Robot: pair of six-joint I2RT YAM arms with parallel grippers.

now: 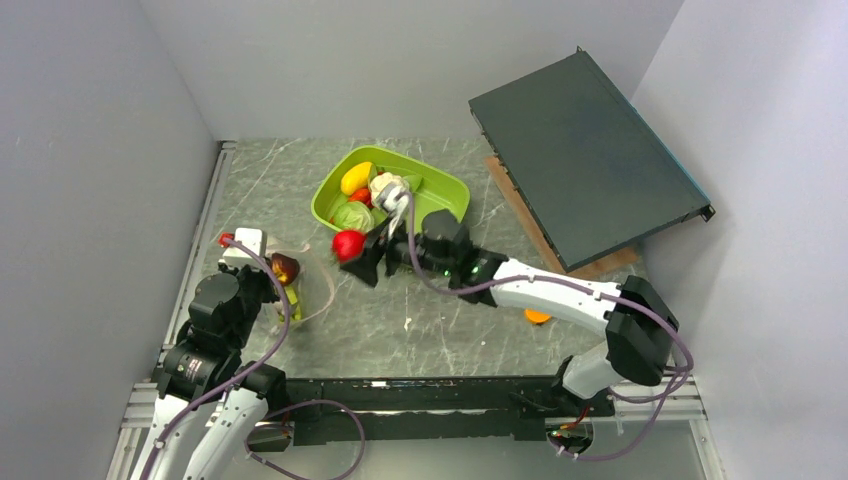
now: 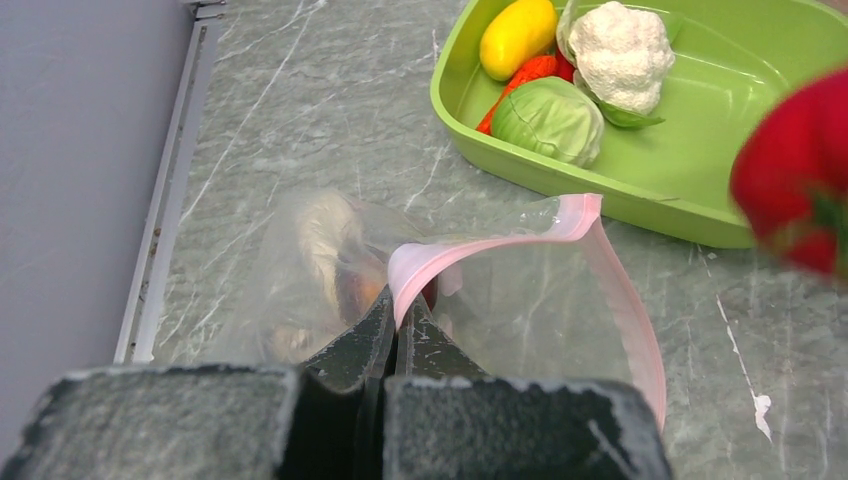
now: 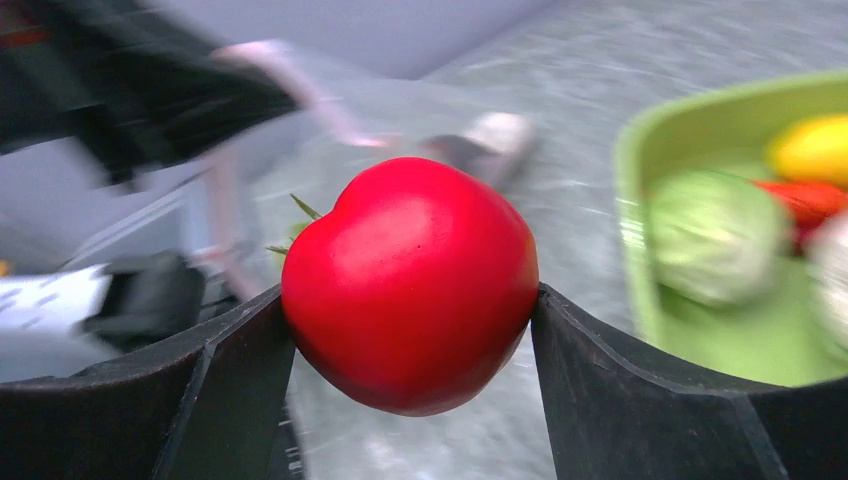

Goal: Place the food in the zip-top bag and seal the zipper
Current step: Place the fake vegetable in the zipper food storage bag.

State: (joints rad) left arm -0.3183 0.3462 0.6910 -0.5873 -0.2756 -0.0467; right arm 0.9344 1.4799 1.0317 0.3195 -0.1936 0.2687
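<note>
My right gripper [image 1: 352, 255] is shut on a red toy tomato [image 3: 410, 285], held in the air between the lime-green tray [image 1: 448, 190] and the zip-top bag [image 1: 312, 285]. The tomato also shows in the top view [image 1: 347, 243] and at the right edge of the left wrist view [image 2: 800, 185]. My left gripper [image 2: 398, 318] is shut on the bag's pink zipper rim [image 2: 470, 245] and holds the mouth open. The clear bag [image 2: 520, 310] holds a dark purple piece [image 1: 285, 267] and a pale stalk [image 2: 320, 235]. A yellow fruit [image 2: 516, 36], carrot [image 2: 525, 75], cabbage [image 2: 548, 120] and cauliflower [image 2: 620, 55] lie in the tray [image 2: 700, 190].
A dark flat box [image 1: 585, 155] leans on a wooden board [image 1: 545, 235] at the back right. An orange disc [image 1: 537, 316] lies under the right arm. Grey walls stand on the left, back and right.
</note>
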